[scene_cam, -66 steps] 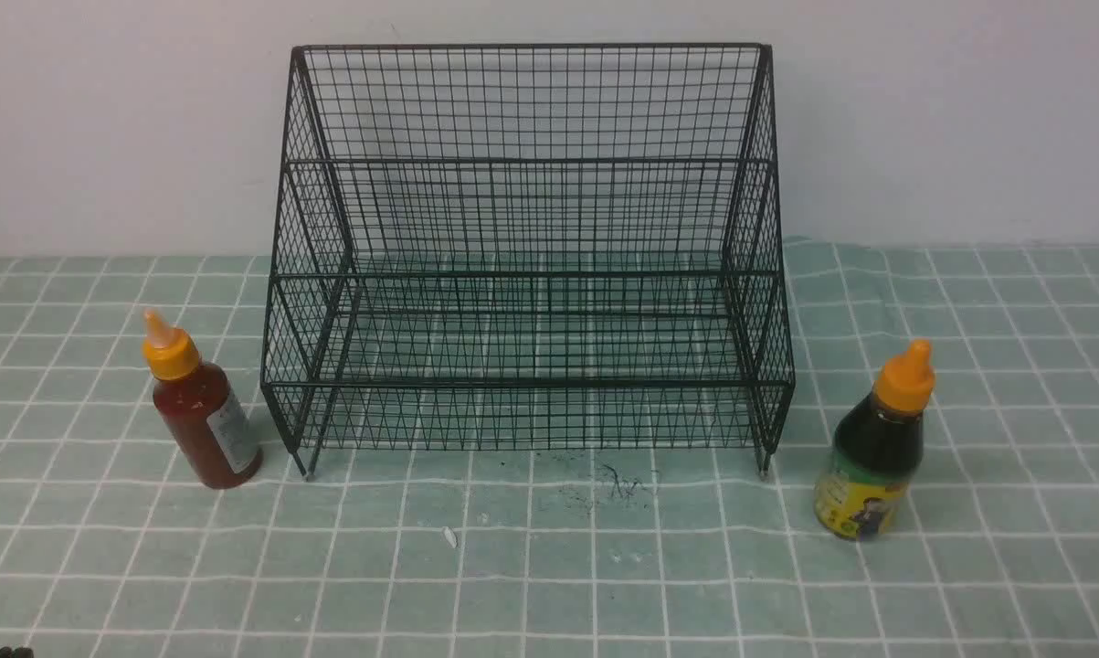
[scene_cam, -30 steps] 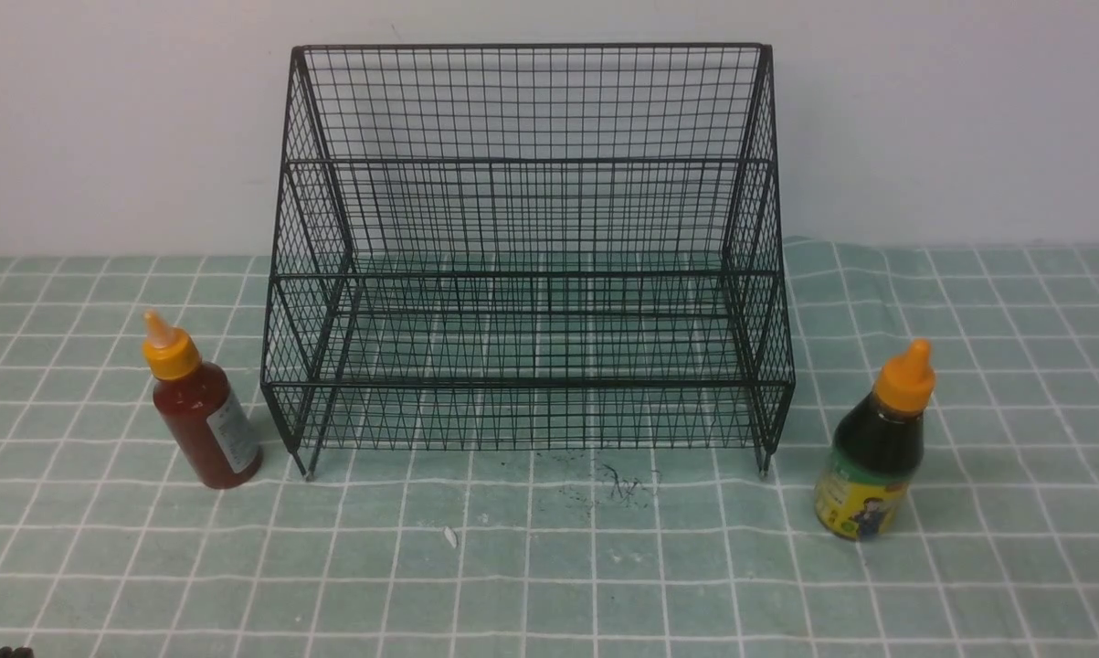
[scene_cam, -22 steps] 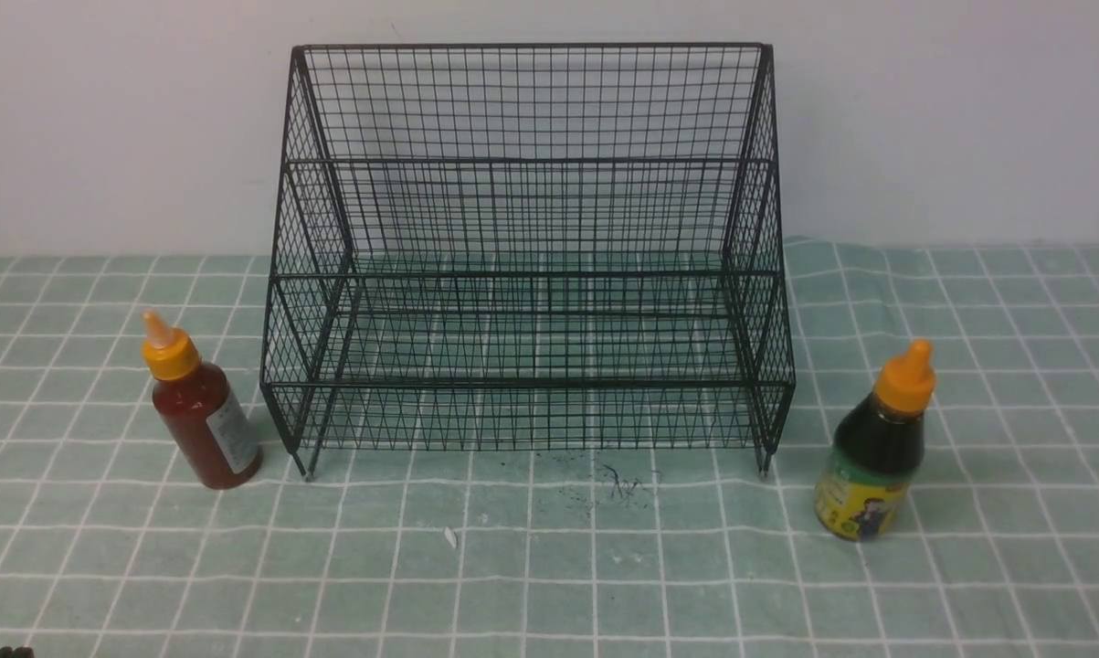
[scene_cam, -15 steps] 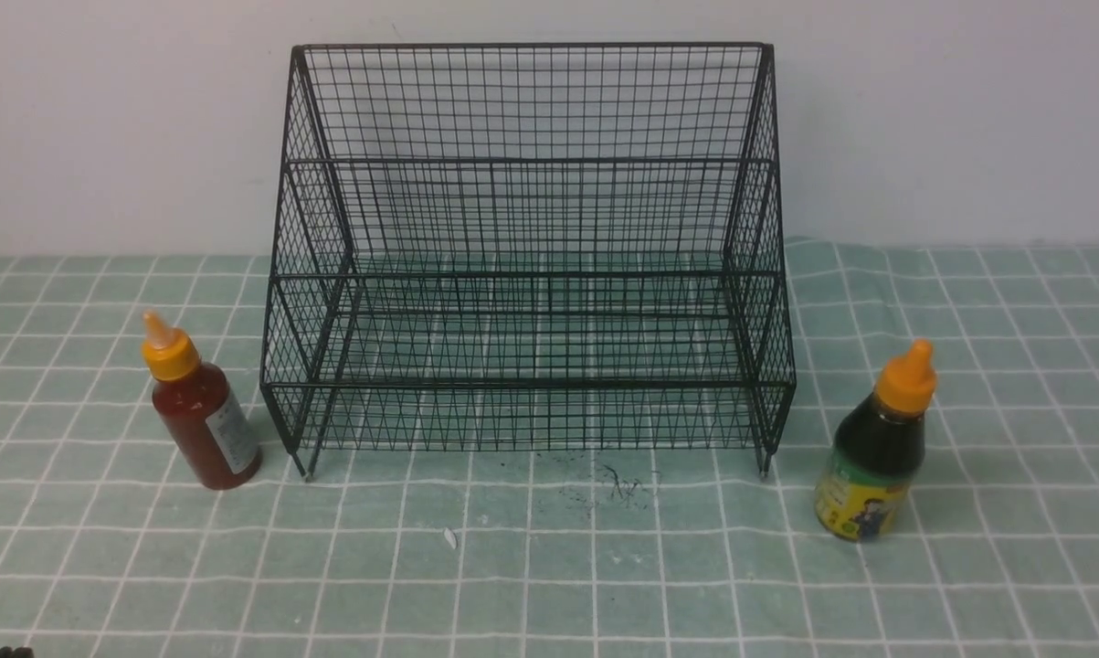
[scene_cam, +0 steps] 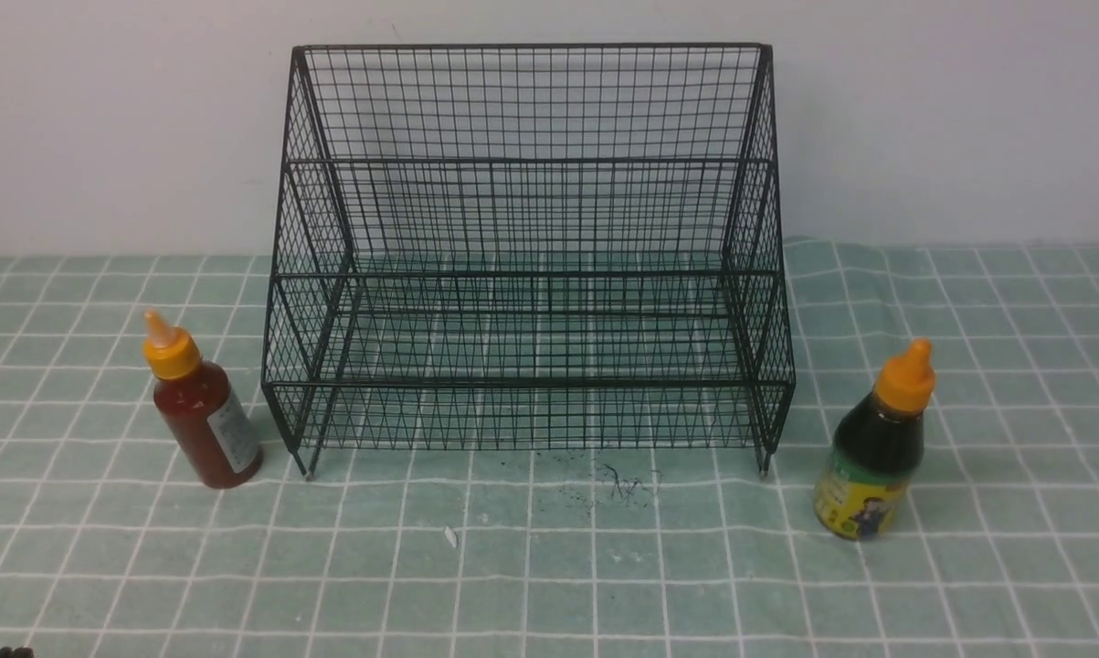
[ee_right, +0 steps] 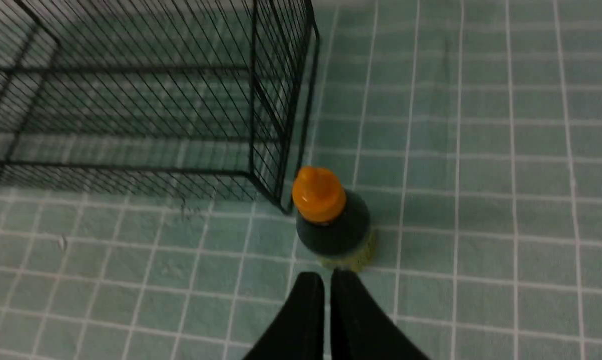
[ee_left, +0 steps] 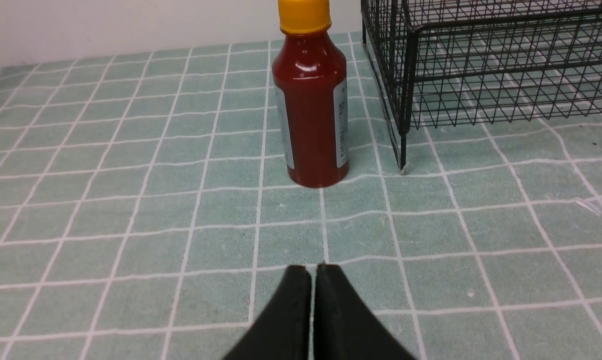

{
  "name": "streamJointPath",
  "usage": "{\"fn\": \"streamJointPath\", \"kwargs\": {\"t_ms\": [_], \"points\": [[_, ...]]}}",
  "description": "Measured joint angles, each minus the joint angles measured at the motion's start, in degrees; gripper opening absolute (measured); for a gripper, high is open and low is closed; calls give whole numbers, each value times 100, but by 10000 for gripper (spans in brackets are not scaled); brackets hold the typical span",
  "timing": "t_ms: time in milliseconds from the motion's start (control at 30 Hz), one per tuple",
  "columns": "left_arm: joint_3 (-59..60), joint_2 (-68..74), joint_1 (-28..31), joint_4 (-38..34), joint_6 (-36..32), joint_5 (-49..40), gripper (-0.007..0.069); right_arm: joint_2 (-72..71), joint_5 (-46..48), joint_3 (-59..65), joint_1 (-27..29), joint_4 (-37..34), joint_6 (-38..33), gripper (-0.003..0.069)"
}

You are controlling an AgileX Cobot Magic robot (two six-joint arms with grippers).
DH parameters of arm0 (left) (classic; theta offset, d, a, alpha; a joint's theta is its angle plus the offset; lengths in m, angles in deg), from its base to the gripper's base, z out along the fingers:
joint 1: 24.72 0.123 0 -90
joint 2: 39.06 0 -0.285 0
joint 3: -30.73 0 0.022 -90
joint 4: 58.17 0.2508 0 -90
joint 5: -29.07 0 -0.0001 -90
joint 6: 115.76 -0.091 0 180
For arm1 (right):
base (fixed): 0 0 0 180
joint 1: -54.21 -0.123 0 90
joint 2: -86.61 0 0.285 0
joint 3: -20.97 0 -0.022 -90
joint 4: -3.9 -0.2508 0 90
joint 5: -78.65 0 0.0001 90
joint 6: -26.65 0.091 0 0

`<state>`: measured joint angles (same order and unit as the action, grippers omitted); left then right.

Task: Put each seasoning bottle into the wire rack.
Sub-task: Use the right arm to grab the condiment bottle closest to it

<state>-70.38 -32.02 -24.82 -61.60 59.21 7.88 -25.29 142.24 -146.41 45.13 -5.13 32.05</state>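
The black wire rack [scene_cam: 526,265] stands at the back middle of the table, with nothing in it. The slim red-sauce bottle [scene_cam: 204,411] stands upright just left of the rack's front left leg; it also shows in the left wrist view [ee_left: 312,100]. The squat dark-sauce bottle [scene_cam: 873,448] stands upright right of the rack's front right corner; it also shows in the right wrist view [ee_right: 333,220]. My left gripper [ee_left: 313,270] is shut and empty, low, well short of the red bottle. My right gripper [ee_right: 327,277] is shut and empty, above and just short of the dark bottle.
A green cloth with a white grid [scene_cam: 549,567] covers the table. A white wall [scene_cam: 101,119] rises right behind the rack. Dark specks [scene_cam: 604,480] and a small white scrap [scene_cam: 450,537] lie on the cloth in front of the rack.
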Motion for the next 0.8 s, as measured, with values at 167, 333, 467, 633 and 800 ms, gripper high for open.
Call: {"fn": "streamJointPath", "kwargs": {"t_ms": [167,333,467,633,800], "points": [[0,0,0,0,0,0,-6,1522,585,-881,0,-208,-277,148],[0,0,0,0,0,0,-6,2885,736,-1765,-140,-329,-423,370],[0,0,0,0,0,0,-6,3347,723,-1920,-439,-85,-434,477],[0,0,0,0,0,0,-6,3828,723,-1915,-798,434,-296,519],[0,0,0,0,0,0,-6,3889,714,-1736,-875,729,-168,510]]}}
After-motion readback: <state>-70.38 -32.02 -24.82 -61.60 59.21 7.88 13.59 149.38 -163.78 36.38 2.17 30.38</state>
